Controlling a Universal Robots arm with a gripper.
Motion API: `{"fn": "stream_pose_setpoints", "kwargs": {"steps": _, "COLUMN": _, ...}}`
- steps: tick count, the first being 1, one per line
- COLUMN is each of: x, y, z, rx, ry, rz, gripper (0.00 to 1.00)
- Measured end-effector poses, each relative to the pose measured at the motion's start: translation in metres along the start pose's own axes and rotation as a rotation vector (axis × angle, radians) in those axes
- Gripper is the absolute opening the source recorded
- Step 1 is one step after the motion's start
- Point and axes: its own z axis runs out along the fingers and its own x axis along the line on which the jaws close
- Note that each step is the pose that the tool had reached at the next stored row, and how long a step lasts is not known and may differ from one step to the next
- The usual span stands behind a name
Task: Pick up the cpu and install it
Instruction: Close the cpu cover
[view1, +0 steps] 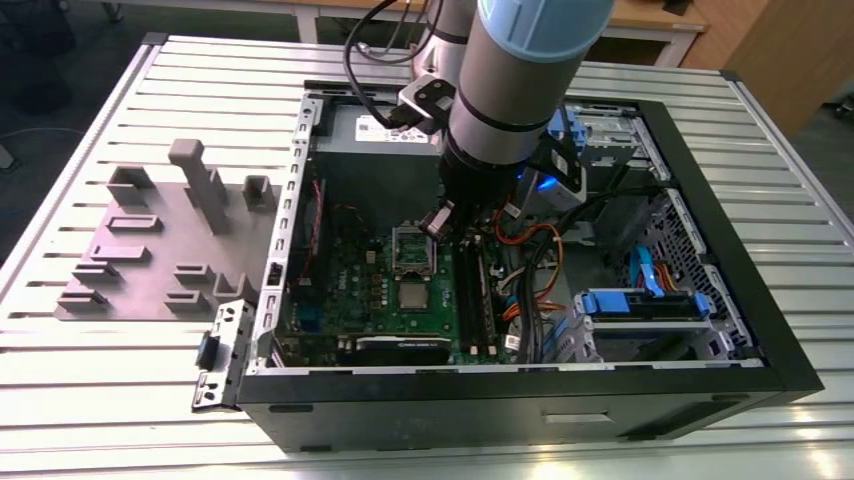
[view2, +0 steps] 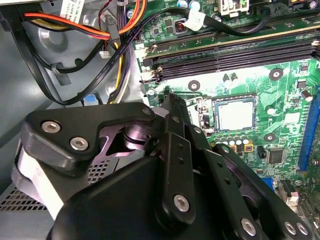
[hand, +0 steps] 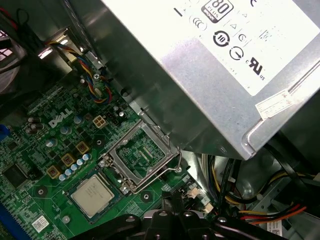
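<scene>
In the green motherboard's (hand: 35, 150) socket sits the small silvery square cpu (hand: 92, 195), frame (hand: 142, 157) open; black gripper (view1: 447, 222) above, finger state unclear; best approached square.

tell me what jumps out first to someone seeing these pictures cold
The big grey robot arm reaching down into the open computer case on the slatted metal table dominates the exterior view. Below it on the green motherboard, the cpu sits in its socket with the hinged silver socket frame flipped open beside it. In the first wrist view a large grey metal box with a white label looms over the board.
</scene>
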Motion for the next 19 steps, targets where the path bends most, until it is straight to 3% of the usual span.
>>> {"fn": "stream_pose_setpoints", "kwargs": {"steps": 4, "x": 0.0001, "y": -0.0002, "z": 0.0009, "rx": -0.0015, "ry": -0.0012, "rz": 0.000, "gripper": 0.11}}
{"fn": "stream_pose_setpoints", "kwargs": {"steps": 7, "x": -0.0002, "y": -0.0009, "z": 0.0034, "rx": -0.0100, "ry": -0.0036, "rz": 0.000, "gripper": 0.11}}
{"fn": "stream_pose_setpoints", "kwargs": {"steps": 14, "x": -0.0058, "y": -0.0013, "z": 0.0094, "rx": -0.0161, "ry": -0.0013, "rz": 0.000, "gripper": 0.11}}
{"fn": "stream_pose_setpoints", "kwargs": {"steps": 19, "x": -0.0064, "y": -0.0008, "z": 0.0107, "rx": -0.0225, "ry": 0.0017, "rz": -0.044, "gripper": 0.11}}
